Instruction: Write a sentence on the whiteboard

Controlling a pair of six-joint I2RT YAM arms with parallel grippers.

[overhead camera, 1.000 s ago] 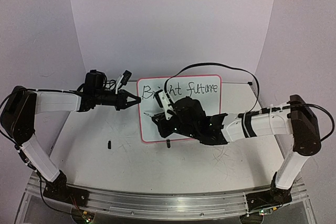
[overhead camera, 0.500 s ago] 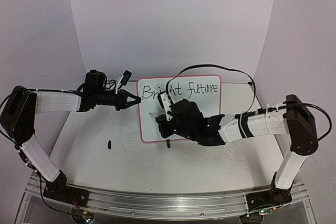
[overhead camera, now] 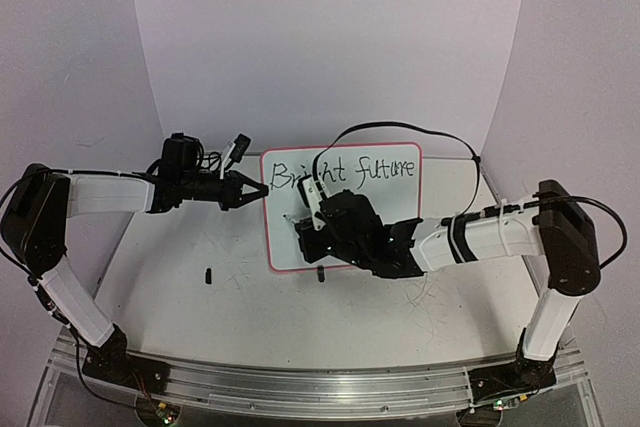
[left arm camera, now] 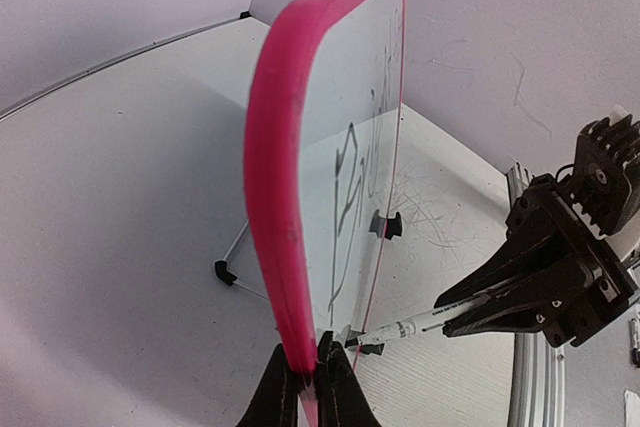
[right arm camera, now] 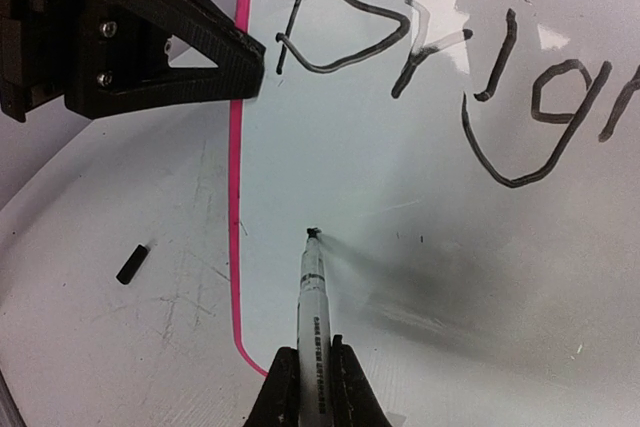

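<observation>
The whiteboard (overhead camera: pixel 400 203), white with a pink frame, stands on the table. The sentence (overhead camera: pixel 345 171) reads "Bright future" in black along its top, and "Brigh" (right arm camera: pixel 450 77) fills the right wrist view. My left gripper (overhead camera: pixel 262 190) is shut on the board's left edge, with the pink frame pinched between its fingers (left arm camera: pixel 310 372). My right gripper (overhead camera: pixel 308 227) is shut on a white marker (right arm camera: pixel 313 307). The marker's black tip sits at the board's surface in the bare lower left area, under the "B". From the left wrist, the marker (left arm camera: pixel 410 328) reaches the board's lower corner.
A small black piece (overhead camera: pixel 208 275) lies on the table left of the board. A black clip foot (overhead camera: pixel 320 273) sits at the board's bottom edge. A thin wire stand leg (left arm camera: pixel 232 257) runs behind the board. A black cable (overhead camera: pixel 400 132) arcs above it. The tabletop is scuffed with marker marks.
My right arm has shifted slightly left and up over the lower part of the board with the marker. The left arm and the board have stayed still. No new stroke shows.
</observation>
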